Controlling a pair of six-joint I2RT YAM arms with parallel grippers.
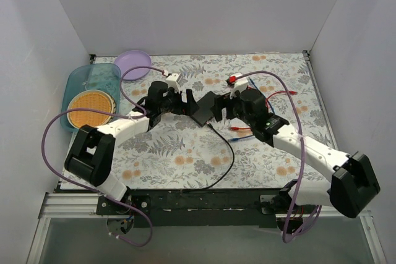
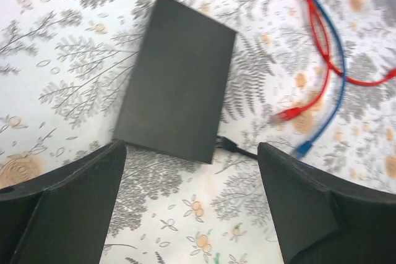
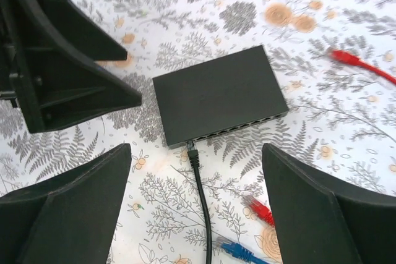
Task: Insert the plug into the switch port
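Observation:
The switch [image 1: 204, 108] is a flat black box lying on the floral cloth between my two grippers. It also shows in the left wrist view [image 2: 176, 91] and the right wrist view [image 3: 219, 94]. The black plug [image 3: 193, 151] sits in the end port of its front face, and its black cable [image 3: 203, 208] trails toward me. In the left wrist view the plug [image 2: 226, 143] shows at the box's corner. My left gripper [image 2: 192, 153] is open and empty just left of the switch. My right gripper [image 3: 197, 149] is open and empty, its fingers in the air just right of the switch.
Loose red [image 3: 260, 209] and blue [image 3: 238, 251] plugs lie right of the black cable, with their cables [image 1: 247, 131] running right. A teal bin [image 1: 93, 88] holding an orange disc and a purple plate [image 1: 132, 64] stand at the far left. White walls enclose the table.

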